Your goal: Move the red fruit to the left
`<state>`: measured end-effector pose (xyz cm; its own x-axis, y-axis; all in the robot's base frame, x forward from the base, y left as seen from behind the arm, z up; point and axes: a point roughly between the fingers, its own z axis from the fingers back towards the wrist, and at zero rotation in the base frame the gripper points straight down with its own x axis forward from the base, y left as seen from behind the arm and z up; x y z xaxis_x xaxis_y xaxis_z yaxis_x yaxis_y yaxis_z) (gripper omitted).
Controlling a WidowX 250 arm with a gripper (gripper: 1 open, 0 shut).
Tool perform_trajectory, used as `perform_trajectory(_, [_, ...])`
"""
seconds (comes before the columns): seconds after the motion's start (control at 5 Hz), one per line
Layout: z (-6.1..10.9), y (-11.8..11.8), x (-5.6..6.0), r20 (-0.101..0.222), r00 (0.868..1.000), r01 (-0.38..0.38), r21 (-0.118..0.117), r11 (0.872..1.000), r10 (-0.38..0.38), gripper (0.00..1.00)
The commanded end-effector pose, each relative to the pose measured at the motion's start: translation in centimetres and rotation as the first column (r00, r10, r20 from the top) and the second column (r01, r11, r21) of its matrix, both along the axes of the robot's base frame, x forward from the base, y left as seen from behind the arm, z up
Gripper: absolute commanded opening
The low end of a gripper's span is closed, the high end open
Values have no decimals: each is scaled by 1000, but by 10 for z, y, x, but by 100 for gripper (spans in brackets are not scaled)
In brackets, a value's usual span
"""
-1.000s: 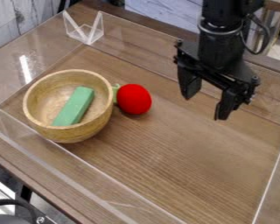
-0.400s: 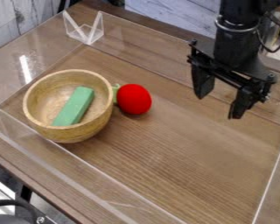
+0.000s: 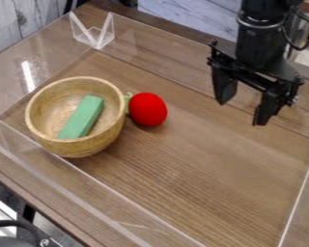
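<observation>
The red fruit [image 3: 147,109] is a small, smooth, round ball resting on the wooden table, just right of the wooden bowl [image 3: 47,133] and touching or nearly touching its rim. My gripper [image 3: 245,108] hangs above the table at the right, well apart from the fruit. Its two black fingers point down and stand wide open with nothing between them.
A green rectangular block [image 3: 80,117] lies inside the bowl. Clear plastic walls [image 3: 157,224] fence the table on all sides, with a folded clear piece [image 3: 93,33] at the back left. Bare wood [image 3: 209,174] lies in front of the fruit and gripper.
The gripper has moved right and slightly back, away from the red fruit, staying open. The fruit, bowl and block have not moved.
</observation>
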<state>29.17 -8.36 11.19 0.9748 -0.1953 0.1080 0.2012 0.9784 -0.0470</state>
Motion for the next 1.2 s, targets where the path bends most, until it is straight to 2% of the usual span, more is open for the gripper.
perform_trajectory(0.0, [10, -5, 11, 46, 999, 5, -19, 1000, -4, 100])
perform_trajectory(0.4, [3, -3, 12, 36, 999, -36, -18, 999, 36, 100])
perform_trajectory(0.6, [3, 13, 13, 32, 990, -137, -18, 990, 138, 100])
perform_trajectory(0.8, [4, 27, 12, 29, 974, -224, -20, 974, 224, 100])
perform_trajectory(1.0, [8, 24, 1, 30, 980, -198, -36, 980, 199, 100])
